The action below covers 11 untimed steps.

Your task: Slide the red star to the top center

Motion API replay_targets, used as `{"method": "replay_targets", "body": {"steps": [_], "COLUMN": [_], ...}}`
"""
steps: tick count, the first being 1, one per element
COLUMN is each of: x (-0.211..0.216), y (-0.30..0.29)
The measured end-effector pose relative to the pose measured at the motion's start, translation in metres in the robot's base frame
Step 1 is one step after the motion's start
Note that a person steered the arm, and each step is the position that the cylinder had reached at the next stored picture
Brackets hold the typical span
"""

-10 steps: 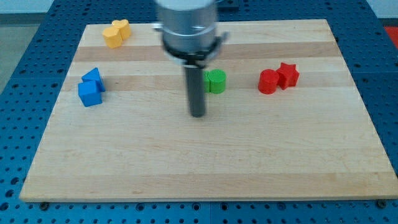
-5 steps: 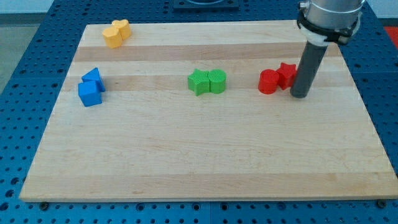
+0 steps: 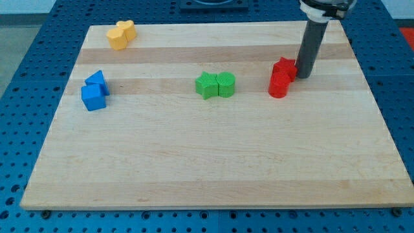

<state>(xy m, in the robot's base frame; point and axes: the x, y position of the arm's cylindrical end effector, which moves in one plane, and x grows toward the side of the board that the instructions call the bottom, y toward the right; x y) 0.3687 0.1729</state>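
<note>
Tip [image 3: 303, 77] of my rod is pressing the red star's [image 3: 284, 67] right side; no claw, nothing's getting gripped.

one camera looks down obliquely at the whole wooden board [image 3: 207, 162].

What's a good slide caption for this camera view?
My tip presses the red star's right side, the red cylinder just below it.
</note>
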Motion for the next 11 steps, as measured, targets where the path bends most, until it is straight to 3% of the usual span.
{"method": "replay_targets", "body": {"steps": [1,3,6,11], "x": [0.016,0.008,-0.029,-0.115], "y": [-0.001,-0.034,-0.075,-0.076]}}
